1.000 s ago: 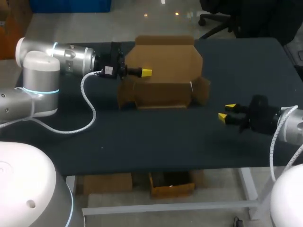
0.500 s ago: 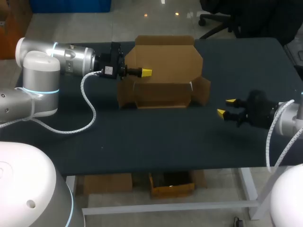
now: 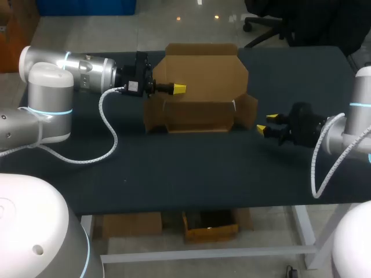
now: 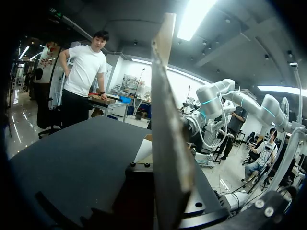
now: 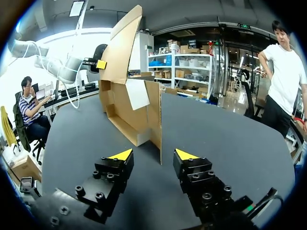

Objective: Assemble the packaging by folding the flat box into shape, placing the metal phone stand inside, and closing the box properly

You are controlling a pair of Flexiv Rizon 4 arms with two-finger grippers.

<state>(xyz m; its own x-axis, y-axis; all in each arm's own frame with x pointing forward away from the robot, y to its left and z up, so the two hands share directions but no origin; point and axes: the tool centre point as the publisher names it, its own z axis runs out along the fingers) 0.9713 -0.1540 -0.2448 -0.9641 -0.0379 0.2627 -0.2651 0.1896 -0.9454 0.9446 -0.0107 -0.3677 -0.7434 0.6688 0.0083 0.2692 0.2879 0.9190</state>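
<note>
One right end effector [image 3: 266, 123] near box [image 3: 200, 110]

L arm [image 3: 87, 70] comes in horiz. from left side, wrist level. L gripper [image 3: 177, 88] clamped on box [image 3: 203, 66] flap, one yellow tip showing. R arm [image 3: 360, 101] bent down from right. R gripper [image 3: 266, 123] low, pointing toward centre, fingers apart.

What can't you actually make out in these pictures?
Metal phone stand: shows in no view.
Left wrist view: the cardboard box lid, edge-on, blocks much of the table ahead.
</note>
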